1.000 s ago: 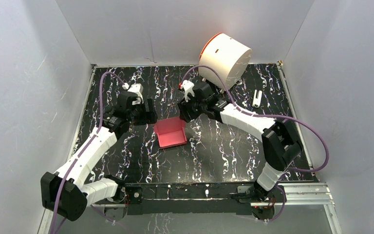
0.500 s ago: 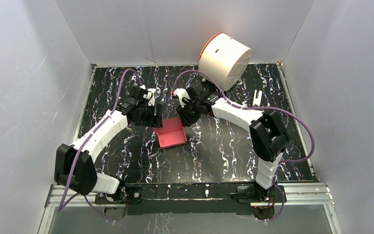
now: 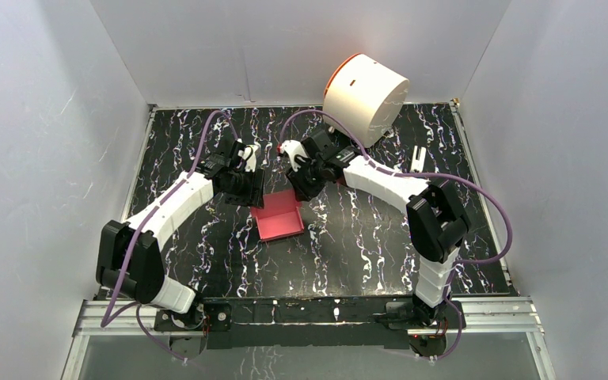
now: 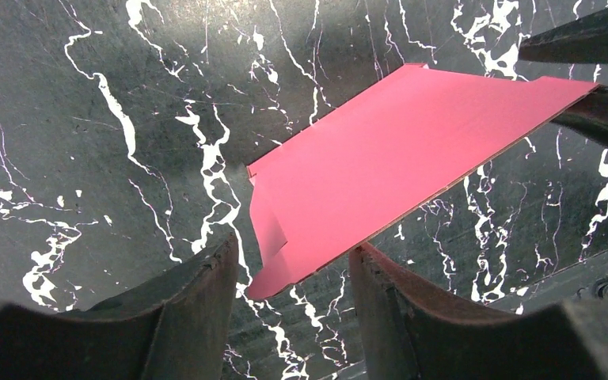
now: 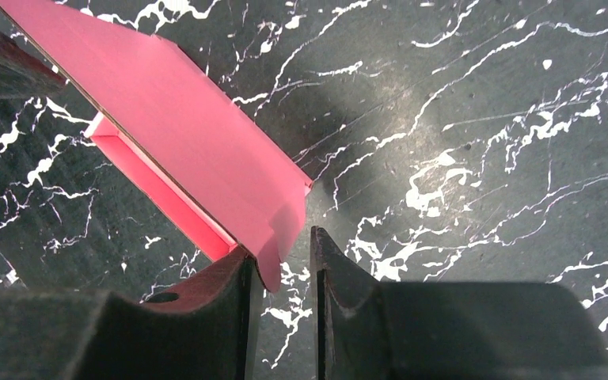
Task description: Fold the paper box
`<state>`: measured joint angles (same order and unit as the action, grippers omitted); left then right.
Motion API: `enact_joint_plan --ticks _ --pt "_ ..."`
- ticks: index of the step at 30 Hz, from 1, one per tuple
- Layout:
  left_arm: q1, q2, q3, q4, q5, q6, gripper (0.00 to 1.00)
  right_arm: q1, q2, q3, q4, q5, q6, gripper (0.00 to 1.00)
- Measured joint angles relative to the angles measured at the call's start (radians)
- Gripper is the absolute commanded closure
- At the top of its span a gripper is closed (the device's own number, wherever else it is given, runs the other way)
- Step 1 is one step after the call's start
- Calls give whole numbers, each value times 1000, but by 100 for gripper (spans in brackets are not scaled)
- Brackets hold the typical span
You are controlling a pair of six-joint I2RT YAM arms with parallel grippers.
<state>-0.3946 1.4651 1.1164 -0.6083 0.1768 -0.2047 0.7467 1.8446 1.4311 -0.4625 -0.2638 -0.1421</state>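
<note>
We are working on the paper box (image 3: pixel 279 215), which is lying on the dark marbled table (image 3: pixel 364 237), well apart from the white cylinder (image 3: pixel 364 96), on its nearer side and to its left. The box is looking half formed: a shallow tray with low walls, and one wide panel rising at the side that faces the cylinder.

The right gripper (image 5: pixel 279 241) is hanging between the cylinder and the box. Its jaws are standing narrowly apart, with one corner of the raised panel between them. The corner seems to be touching one finger (image 5: pixel 233 277), but it is not pinched.

The left gripper (image 4: pixel 293 247) is hovering farther from the cylinder, on the same line. Its jaws are standing wider, loose around the other corner of the panel, and they are gripping nothing.

We judge that the step in hand is taking both corners of this panel. The next move is calling for both jaws to pinch the thin card at the same time. Then both arms should be carrying it over the tray together, away from the cylinder, so that the crease is bending straight and not skewing.
</note>
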Motion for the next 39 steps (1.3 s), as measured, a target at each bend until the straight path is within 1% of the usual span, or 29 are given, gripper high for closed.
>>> enact_joint_plan --ticks 2,5,7,10,13,19,25,29,34,39 --pt "0 4 0 -2 0 2 54 1 6 15 -3 0 -3 66" --pt "0 6 1 -4 0 4 59 3 12 28 -5 0 -8 70" --pt "0 10 1 -5 1 4 65 6 12 28 -7 2 -13 74" --pt "0 19 1 -7 4 5 76 11 14 29 -9 5 -16 79" --pt "0 21 1 -8 7 5 86 17 15 29 -11 17 -14 89" --pt "3 21 0 -6 14 -49 99 39 14 27 -4 97 51 100" --pt "5 16 -31 56 -14 -148 100 89 -26 -37 68 265 204 100" --pt "0 10 -53 119 -59 -209 100 131 -51 -80 130 414 307 100" --pt "-35 -6 -92 236 -145 -278 100 172 -97 -171 245 580 401 100" --pt "-91 -55 -179 359 -253 -338 100 206 -117 -256 369 715 462 100"
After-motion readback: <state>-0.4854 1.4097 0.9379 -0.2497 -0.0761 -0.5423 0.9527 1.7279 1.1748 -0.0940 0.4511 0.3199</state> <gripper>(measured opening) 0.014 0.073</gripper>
